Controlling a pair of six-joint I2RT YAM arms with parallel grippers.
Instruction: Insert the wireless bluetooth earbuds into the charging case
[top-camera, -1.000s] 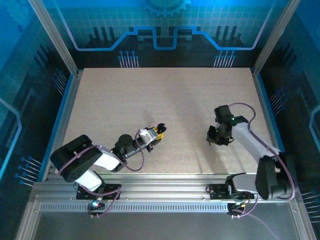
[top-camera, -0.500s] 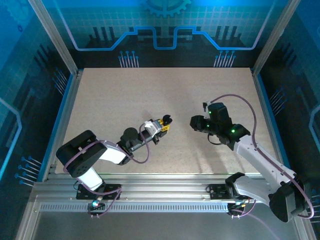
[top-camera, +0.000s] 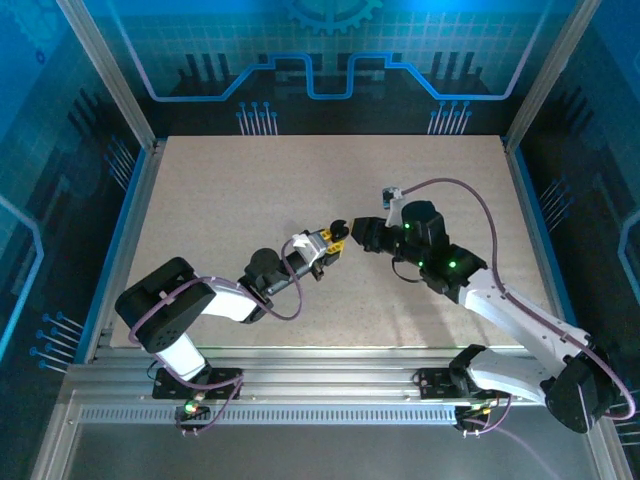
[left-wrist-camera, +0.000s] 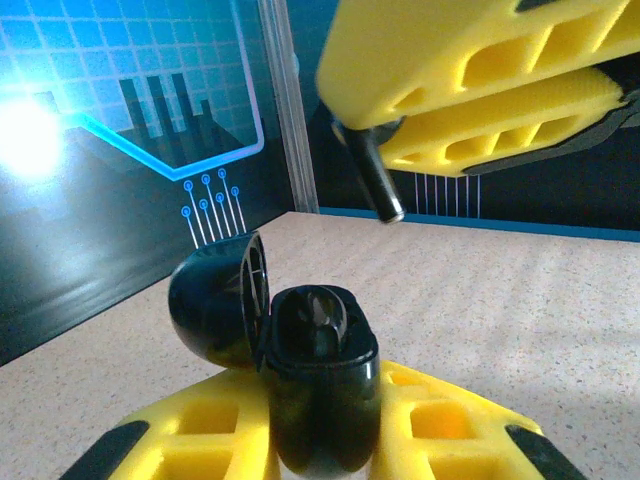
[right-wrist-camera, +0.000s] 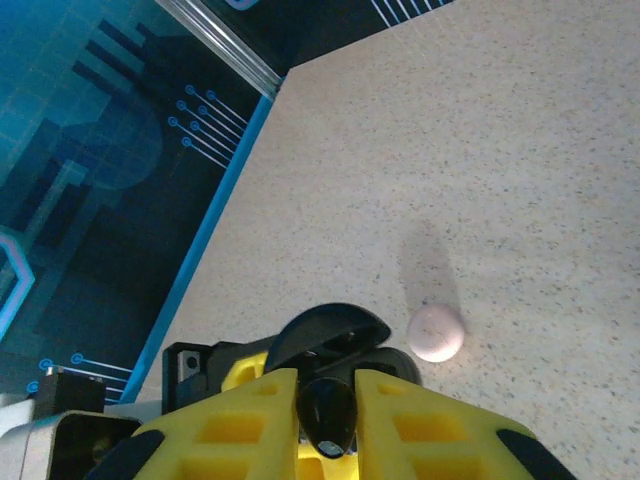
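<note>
The black charging case (left-wrist-camera: 322, 385) stands upright with its round lid (left-wrist-camera: 212, 302) flipped open to the left. My left gripper (left-wrist-camera: 320, 445) is shut on its lower body, near the table's middle (top-camera: 337, 236). My right gripper (right-wrist-camera: 328, 425) is shut on a black earbud (right-wrist-camera: 330, 408). It hovers just above and to the right of the case's open mouth (right-wrist-camera: 335, 340), not touching. In the left wrist view the right gripper's yellow fingers (left-wrist-camera: 470, 90) hang overhead with the earbud's stem (left-wrist-camera: 376, 182) pointing down. The two grippers nearly meet, the right gripper (top-camera: 362, 236) beside the left.
A small whitish round piece (right-wrist-camera: 436, 333) lies on the speckled tabletop (top-camera: 250, 190) just beyond the case. Aluminium posts and blue walls (top-camera: 120, 190) ring the table. The right arm's cable (top-camera: 470, 200) loops over its wrist.
My right arm has swung left across the table with the earbud, up to the left gripper. My left gripper has carried the open case forward and to the right.
</note>
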